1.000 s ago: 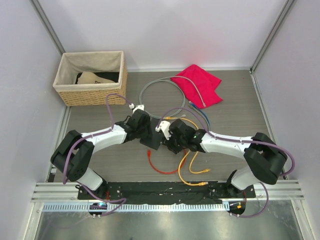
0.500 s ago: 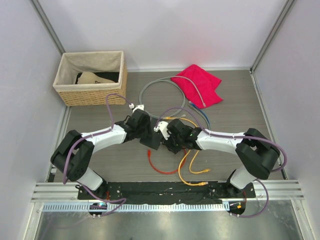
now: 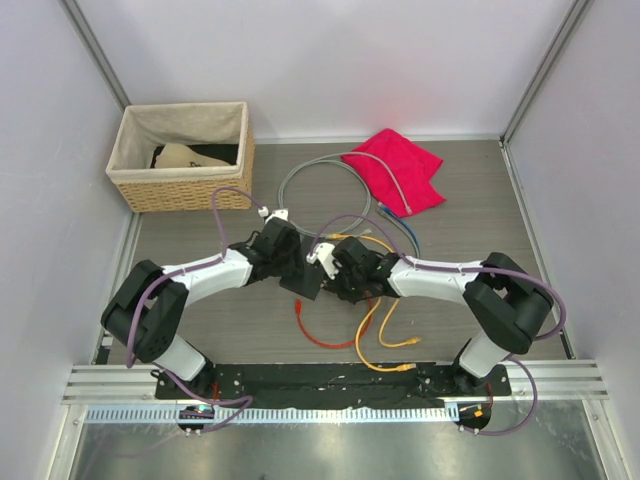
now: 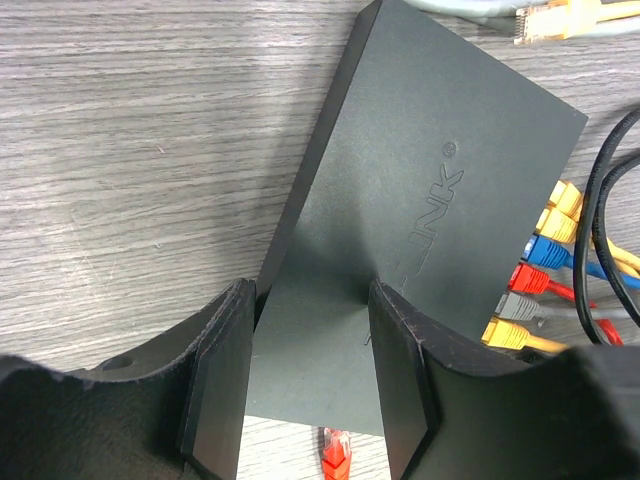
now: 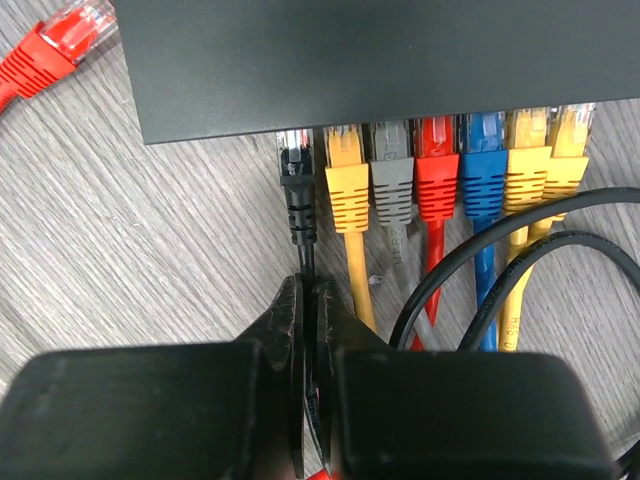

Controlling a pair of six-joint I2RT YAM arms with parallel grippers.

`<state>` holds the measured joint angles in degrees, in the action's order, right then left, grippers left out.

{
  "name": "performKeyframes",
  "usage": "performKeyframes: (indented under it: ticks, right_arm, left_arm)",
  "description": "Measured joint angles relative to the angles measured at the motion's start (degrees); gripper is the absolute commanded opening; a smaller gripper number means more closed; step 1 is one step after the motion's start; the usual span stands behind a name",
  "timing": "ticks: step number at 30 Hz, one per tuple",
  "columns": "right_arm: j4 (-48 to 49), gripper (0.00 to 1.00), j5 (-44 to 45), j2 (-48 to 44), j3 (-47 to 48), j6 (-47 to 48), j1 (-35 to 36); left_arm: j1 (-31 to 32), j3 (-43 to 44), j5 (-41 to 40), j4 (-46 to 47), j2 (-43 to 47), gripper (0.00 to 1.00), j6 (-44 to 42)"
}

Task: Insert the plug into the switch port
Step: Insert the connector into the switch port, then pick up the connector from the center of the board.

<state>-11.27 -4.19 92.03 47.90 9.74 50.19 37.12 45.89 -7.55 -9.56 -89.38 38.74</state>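
The switch (image 3: 303,283) is a flat dark grey box (image 4: 420,150) lying on the table between the arms. My left gripper (image 4: 310,300) stands half apart at its end, one finger against a long edge and the other resting on the top face. My right gripper (image 5: 312,300) is shut on a thin black cable just behind the black plug (image 5: 297,185). The plug's clear tip sits at the mouth of the leftmost port of the switch (image 5: 350,50). Several coloured plugs (image 5: 435,185) fill the ports beside it.
A wicker basket (image 3: 180,155) stands at the back left and a red cloth (image 3: 395,170) at the back right. A grey cable (image 3: 310,175) loops behind the arms. Red (image 3: 320,335) and yellow cables (image 3: 375,350) trail toward the near edge. A loose red plug (image 5: 55,45) lies by the switch's corner.
My right gripper has closed on the black cable, and the right arm has drawn in a little to the left toward the switch. The left arm and the switch have not moved.
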Motion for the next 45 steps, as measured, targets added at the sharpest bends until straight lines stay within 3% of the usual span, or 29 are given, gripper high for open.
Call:
performKeyframes:
  ticks: [23,25,26,27,32,37,42,45]
  right_arm:
    - [-6.78,0.02,-1.01,1.88,5.92,-1.29,-0.26]
    - [-6.8,0.09,-0.96,2.12,5.97,-1.53,-0.26]
    - [-6.8,0.22,-0.94,2.12,5.97,-1.64,-0.24]
    - [-6.8,0.27,-0.92,2.12,5.97,-1.81,-0.26]
    - [0.11,0.43,-2.23,1.11,6.34,-3.1,-0.13]
    - [0.9,0.49,-2.38,-5.42,6.69,-3.02,-2.54]
    - [0.83,0.56,-0.37,-7.72,11.34,-3.21,-11.98]
    - [0.92,0.57,1.55,-6.05,14.53,-3.21,-17.07]
  left_arm:
    - [0.02,-2.47,1.11,3.69,0.87,0.51,0.11]
    - [0.0,-2.6,0.81,3.85,1.44,0.54,0.42]
    - [0.0,-2.64,0.57,3.87,1.66,0.57,0.7]
    - [-0.15,-2.75,0.48,3.98,1.7,0.58,0.9]
    - [-1.51,-2.43,1.22,2.62,1.6,0.73,2.25]
    - [-1.62,-1.55,-0.33,-2.21,3.08,0.82,2.25]
    - [-1.55,-1.57,-2.34,-11.26,10.19,1.0,2.89]
    - [-1.55,-1.11,-3.39,-15.37,17.51,1.0,3.06]
